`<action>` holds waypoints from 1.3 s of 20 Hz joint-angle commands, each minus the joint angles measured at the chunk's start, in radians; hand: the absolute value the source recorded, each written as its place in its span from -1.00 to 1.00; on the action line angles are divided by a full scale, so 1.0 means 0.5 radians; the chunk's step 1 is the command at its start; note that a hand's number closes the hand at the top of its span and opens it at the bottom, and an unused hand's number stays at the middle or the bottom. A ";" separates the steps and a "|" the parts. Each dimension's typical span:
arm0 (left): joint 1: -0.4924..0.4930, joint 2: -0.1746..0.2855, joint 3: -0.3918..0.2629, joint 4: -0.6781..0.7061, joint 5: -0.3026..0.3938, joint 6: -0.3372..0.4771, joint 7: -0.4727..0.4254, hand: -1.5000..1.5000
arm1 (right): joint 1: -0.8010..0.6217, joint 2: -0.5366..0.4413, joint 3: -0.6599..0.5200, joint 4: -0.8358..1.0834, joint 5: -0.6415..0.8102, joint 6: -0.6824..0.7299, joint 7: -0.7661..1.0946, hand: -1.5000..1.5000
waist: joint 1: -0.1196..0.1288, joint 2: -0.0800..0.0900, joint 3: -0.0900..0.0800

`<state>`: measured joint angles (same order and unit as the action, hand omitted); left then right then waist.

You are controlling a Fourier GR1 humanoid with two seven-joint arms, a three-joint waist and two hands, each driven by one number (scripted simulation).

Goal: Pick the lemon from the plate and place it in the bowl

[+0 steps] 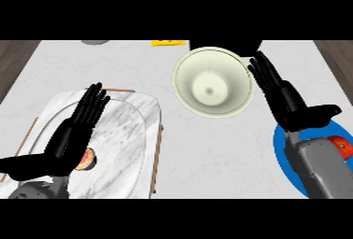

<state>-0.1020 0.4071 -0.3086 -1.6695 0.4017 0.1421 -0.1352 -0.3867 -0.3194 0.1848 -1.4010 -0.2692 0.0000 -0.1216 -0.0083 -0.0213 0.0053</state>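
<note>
1 pale counter (207, 154) is flanked by wood floor (14, 60). Reddish fruit (342, 145) on blue plate (281, 149) is half hidden by right forearm (321, 163). Left hand (72, 135) and right hand (286, 100) are held open.

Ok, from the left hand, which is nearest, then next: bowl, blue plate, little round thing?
From the left hand:
1. Little round thing, beside it on the marble tray.
2. Bowl, centre.
3. Blue plate, far right.
</note>
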 commanded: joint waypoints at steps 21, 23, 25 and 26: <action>-0.144 0.191 0.152 0.150 -0.533 0.539 0.466 0.00 | 0.988 -1.223 -0.973 0.831 0.079 1.171 -1.510 -1.00 | 0.006 0.045 -0.005; -0.252 0.243 0.199 0.121 -0.488 0.492 0.610 0.00 | 0.980 -1.325 -0.908 0.751 0.175 1.123 -1.431 -1.00 | 0.011 0.043 -0.006; -0.280 0.275 0.204 0.117 -0.527 0.479 0.639 0.00 | 0.992 -1.323 -0.817 0.657 0.325 0.971 -1.399 -1.00 | 0.017 0.042 -0.008; -0.177 0.190 0.131 0.111 -0.593 0.543 0.536 0.00 | 0.914 -1.412 -0.808 0.605 0.321 0.960 -1.235 -1.00 | 0.035 0.043 -0.011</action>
<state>-0.2076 0.5203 -0.2202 -1.5980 0.1384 0.3982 0.1341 0.0904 -0.9494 -0.2593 -1.0629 -0.1935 0.4416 -0.7270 -0.0056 0.0011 0.0025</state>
